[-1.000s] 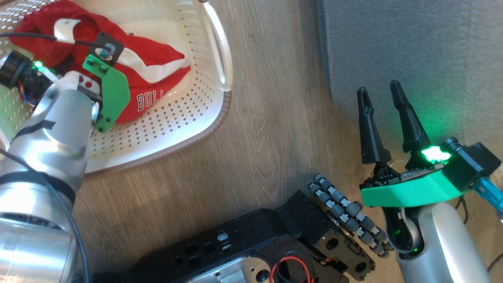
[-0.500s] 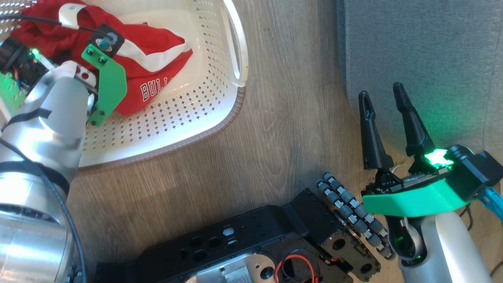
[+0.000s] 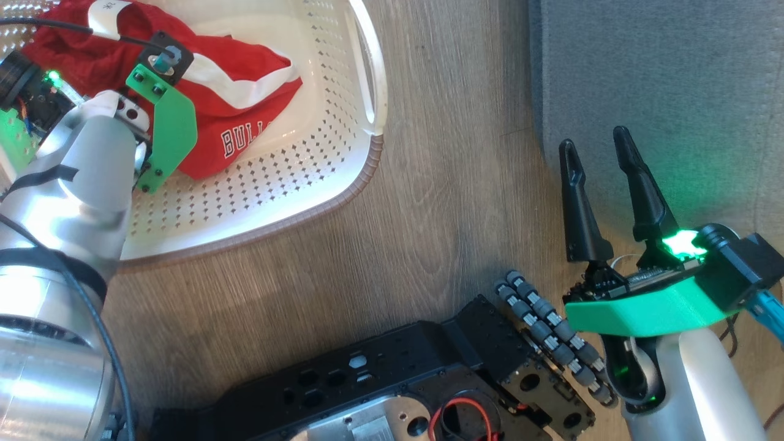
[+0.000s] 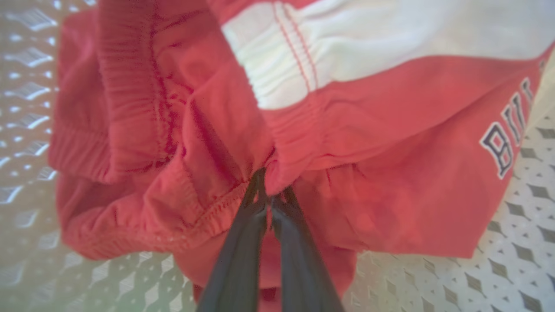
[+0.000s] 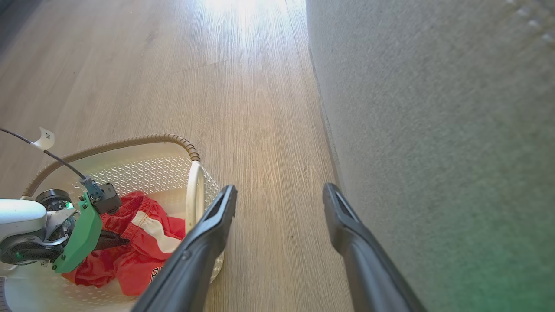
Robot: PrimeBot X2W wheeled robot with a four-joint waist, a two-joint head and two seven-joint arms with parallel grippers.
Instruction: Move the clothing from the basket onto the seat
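Two broad surfaces first: wooden floor (image 3: 429, 208) under everything, and the seat (image 3: 661, 92), grey fabric, well to the right of the basket (image 3: 331, 202) across a strip of floor. Nearer the robot than the basket: black wheeled base (image 3: 392, 380) with a roller wheel (image 3: 551, 334) at its right end. Between clothing and seat, the basket's right wall and white handle (image 3: 367, 79).

Inside the basket, toward its left side: the clothing (image 3: 245, 116), a bunched red heap with a white stripe and lettering, lying on the perforated bottom. Down in the basket, left gripper (image 4: 269, 193), fingers pinched together on a fold of the clothing by an elastic hem. Right of the basket, just before the seat's edge, right gripper (image 3: 593, 138), fingers spread wide, nothing between them.

Against a second ago: whole head view shifted, so a camera move. Clothing in the same heap in the basket. Right gripper spread as before.
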